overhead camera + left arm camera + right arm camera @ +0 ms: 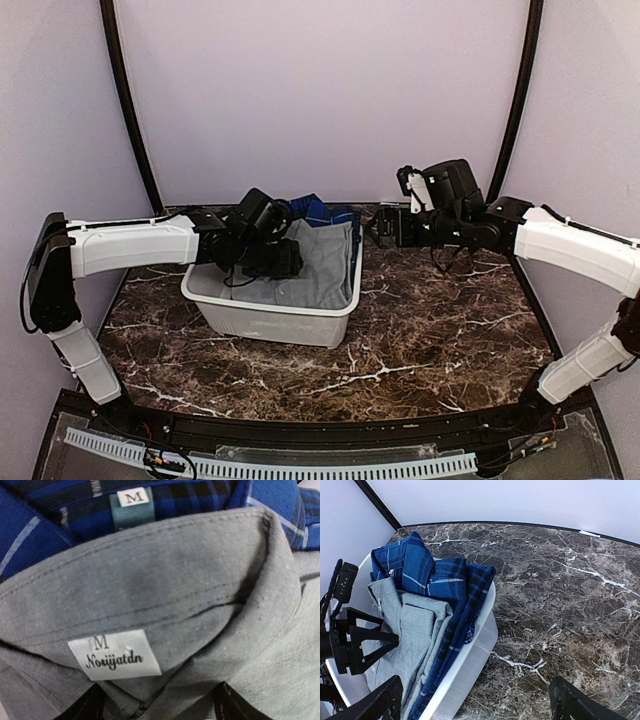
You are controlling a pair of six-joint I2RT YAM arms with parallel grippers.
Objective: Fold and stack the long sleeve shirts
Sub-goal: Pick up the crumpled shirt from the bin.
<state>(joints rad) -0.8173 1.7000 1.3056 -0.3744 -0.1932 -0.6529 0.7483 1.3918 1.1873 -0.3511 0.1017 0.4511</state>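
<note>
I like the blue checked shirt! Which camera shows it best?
The right wrist camera: the plaid shirt shows its collar and one edge, lying in the white tub under the grey shirt. The top camera catches only a blue bit; the left wrist camera sees just its collar and M tag.

The top camera looks down at the tub (270, 322) from its near side. The left wrist camera hugs the grey shirt (165, 580) inside; the right wrist camera sees both from its right.
</note>
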